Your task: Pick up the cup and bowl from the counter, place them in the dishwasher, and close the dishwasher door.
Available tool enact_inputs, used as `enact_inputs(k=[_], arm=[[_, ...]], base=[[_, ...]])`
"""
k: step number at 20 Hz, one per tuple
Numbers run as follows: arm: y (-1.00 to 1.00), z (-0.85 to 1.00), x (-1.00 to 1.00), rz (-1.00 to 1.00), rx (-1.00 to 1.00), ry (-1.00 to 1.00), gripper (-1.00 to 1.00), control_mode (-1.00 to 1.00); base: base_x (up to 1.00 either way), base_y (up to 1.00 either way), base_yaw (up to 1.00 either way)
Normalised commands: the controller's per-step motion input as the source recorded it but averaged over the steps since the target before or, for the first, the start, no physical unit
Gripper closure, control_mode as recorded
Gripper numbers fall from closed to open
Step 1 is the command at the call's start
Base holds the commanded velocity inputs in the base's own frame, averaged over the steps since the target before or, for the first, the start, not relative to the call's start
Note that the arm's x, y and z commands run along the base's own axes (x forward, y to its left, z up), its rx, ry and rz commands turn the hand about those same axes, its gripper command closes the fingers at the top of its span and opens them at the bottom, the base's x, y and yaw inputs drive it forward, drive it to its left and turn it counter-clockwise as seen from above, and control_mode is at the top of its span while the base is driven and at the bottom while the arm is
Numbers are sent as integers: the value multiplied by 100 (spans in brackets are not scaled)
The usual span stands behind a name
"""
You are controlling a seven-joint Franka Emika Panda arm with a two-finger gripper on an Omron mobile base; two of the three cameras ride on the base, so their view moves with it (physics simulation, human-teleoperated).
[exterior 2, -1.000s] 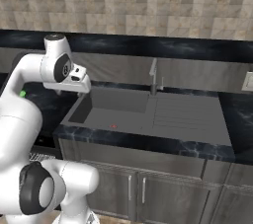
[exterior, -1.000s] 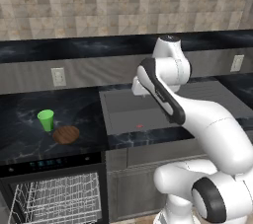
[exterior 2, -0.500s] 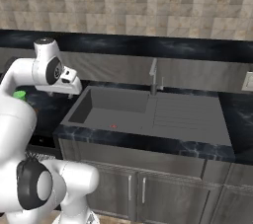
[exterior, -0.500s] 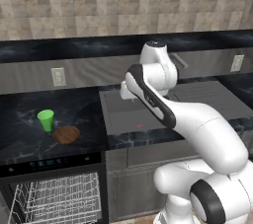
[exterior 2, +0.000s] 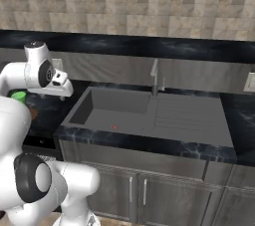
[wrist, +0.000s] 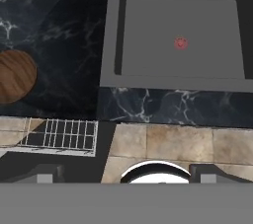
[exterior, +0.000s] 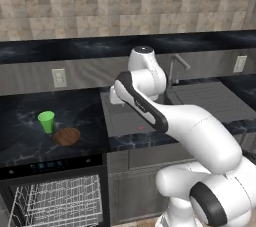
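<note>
0 of 3 steps done: cup (exterior: 46, 121) and bowl (exterior: 66, 136) sit side by side on the tabletop (exterior: 20, 136) above the dishwasher (exterior: 55, 196), its rack showing, claw (exterior 2: 63, 92) spread wide, empty, beside the sink (exterior 2: 144, 113).

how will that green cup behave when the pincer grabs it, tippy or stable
The cup is narrower at the base than at the rim, so a sideways nudge would probably tip it. Its smooth tapered wall may let it slide downward in a loose grip. It looks small and likely light, standing close beside the bowl.
</note>
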Motion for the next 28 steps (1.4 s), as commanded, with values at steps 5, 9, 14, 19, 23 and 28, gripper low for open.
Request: enact_inputs(k=[5,9,14,19,23,28], arm=[[35,-9,8,0,2,0,-100,-100],[38,-9,6,0,3,0,-100,-100],[39,-6,3,0,4,0,-100,-100],[39,-5,3,0,3,0,-100,-100],[39,-5,5,0,3,0,-100,-100],[38,-8,9,0,2,0,-100,-100]], base=[[0,0,0],[0,0,0],[0,0,0],[0,0,0],[0,0,0],[0,0,0]])
